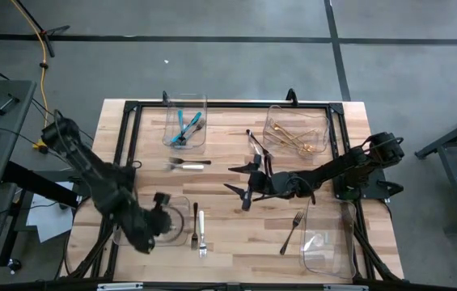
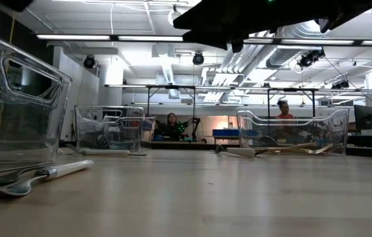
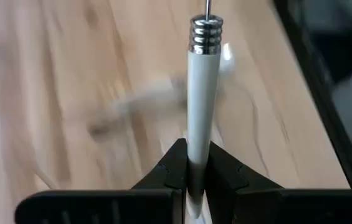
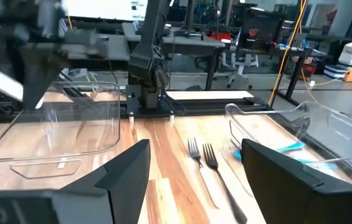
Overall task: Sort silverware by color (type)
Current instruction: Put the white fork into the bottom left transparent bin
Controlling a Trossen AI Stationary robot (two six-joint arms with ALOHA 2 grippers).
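While bare wood lies open at the table's (image 1: pixel 236 234) middle, the left gripper (image 1: pixel 160 212) hangs over the front-left bin (image 1: pixel 181 220), pinched tight on a white-handled utensil (image 3: pixel 202 106), a grip its wrist view shows. The right gripper (image 1: pixel 244 179) hovers mid-table, fingers spread and empty, two forks (image 4: pixel 202 155) lying just ahead.

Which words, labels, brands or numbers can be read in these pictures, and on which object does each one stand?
None can be read.
The clear bins, silverware and wooden table: no print visible.
The white-handled utensil in the left pincer: no marking visible.
Screens and boxes in the room behind: too small and blurred to read.
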